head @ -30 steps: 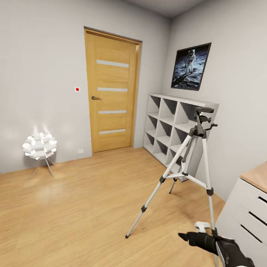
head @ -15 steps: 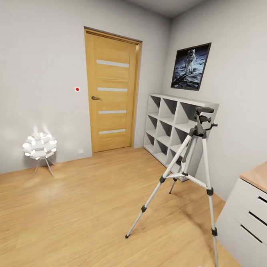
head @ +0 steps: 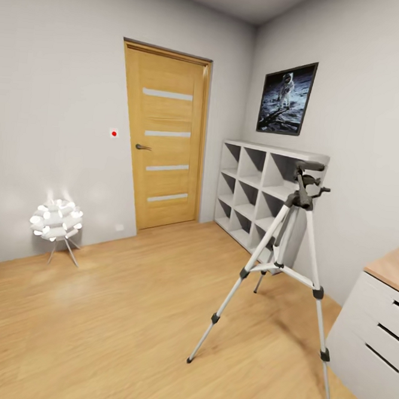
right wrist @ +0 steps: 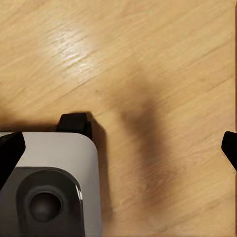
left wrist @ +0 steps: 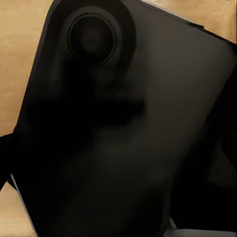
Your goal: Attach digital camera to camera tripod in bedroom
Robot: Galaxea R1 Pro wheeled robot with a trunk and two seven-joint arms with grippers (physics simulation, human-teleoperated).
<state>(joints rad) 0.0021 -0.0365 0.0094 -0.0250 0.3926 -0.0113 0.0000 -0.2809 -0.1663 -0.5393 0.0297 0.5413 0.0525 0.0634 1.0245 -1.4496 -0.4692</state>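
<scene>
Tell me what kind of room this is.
Probably a bedroom or study in a home: a closed wooden door, a white cube shelf, a framed astronaut picture on pale grey walls, and a camera tripod standing on the light wood floor.

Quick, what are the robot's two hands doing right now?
Left gripper: open, over a big black boxy thing, likely the robot's own base.
Right gripper: open, empty, over the wood floor.
</scene>
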